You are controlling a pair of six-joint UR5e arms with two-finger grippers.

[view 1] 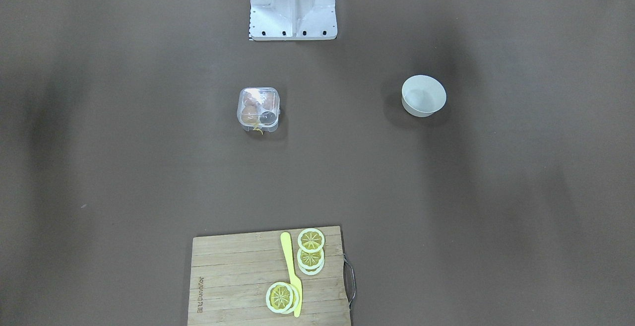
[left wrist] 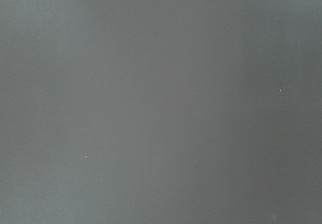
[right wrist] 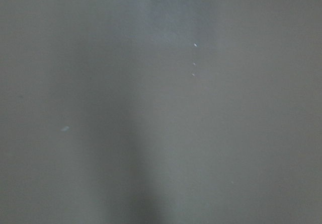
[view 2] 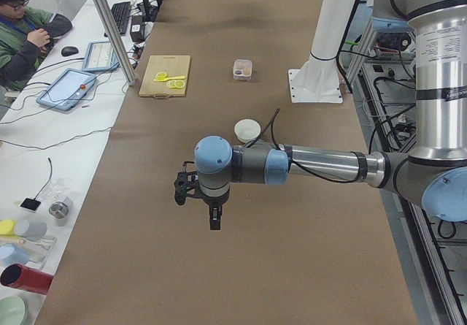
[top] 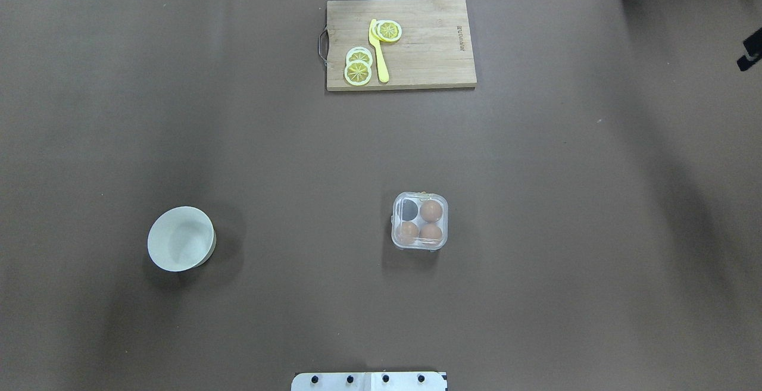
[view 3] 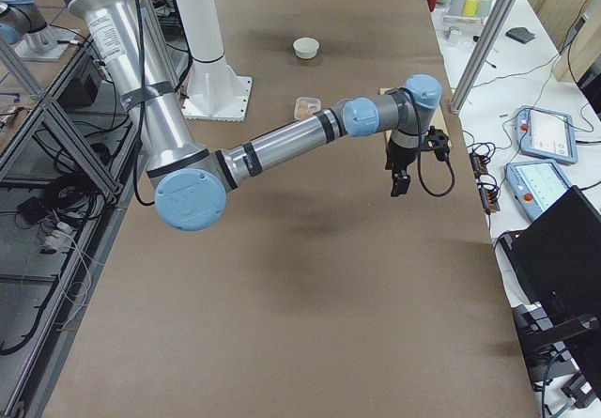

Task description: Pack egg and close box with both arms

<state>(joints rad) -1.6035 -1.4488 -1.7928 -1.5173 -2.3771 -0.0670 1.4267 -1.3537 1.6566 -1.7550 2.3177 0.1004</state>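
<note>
Over the table (view 2: 146,266), left pincer (view 2: 214,219) and right pincer (view 3: 399,185) hang pointing down, openness unclear.

The box (top: 419,221), small, square and of clear plastic, sits flat with its lid seemingly down. It lies well apart from both grippers and roughly between them. Three tan eggs (top: 431,210) fill three of its cups, and the fourth looks dark. The left gripper (view 2: 214,221) and right gripper (view 3: 399,185) hang in the air, pointing down.
</note>
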